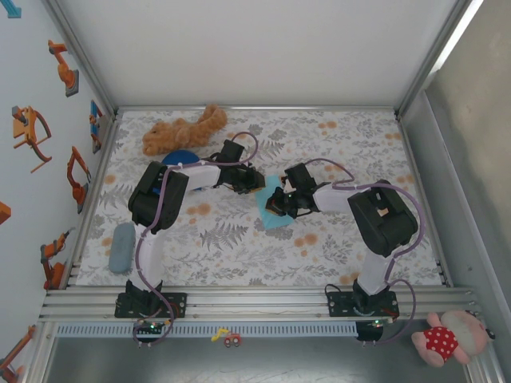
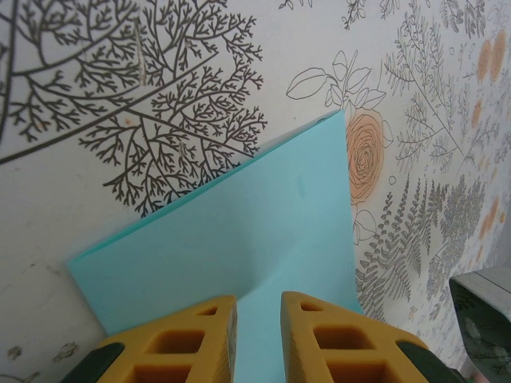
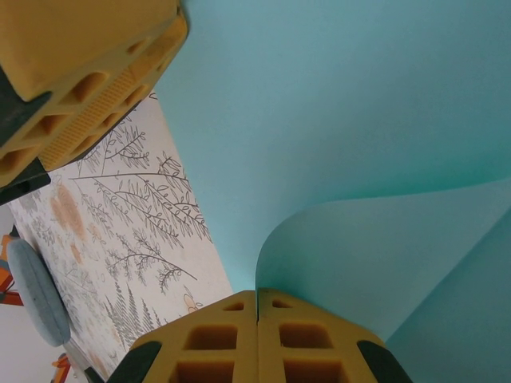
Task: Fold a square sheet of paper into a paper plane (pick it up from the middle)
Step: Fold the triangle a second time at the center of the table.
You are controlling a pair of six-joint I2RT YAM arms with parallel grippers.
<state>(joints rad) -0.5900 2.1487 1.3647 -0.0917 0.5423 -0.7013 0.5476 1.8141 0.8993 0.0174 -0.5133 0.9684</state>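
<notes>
Early stage, no plane yet: square sheet of paper (image 2: 263,231) lies mid-table between the arms, right gripper (image 3: 256,294) pressed together pinching a curled-over flap, left gripper (image 2: 257,299) slightly parted, seemingly pressing it flat, most creases remain.

Plain light cyan sheet of paper (image 2: 263,239) on a white table cover (image 1: 239,247) patterned with grey ferns and orange flowers; tan plush toy (image 1: 182,130).
</notes>
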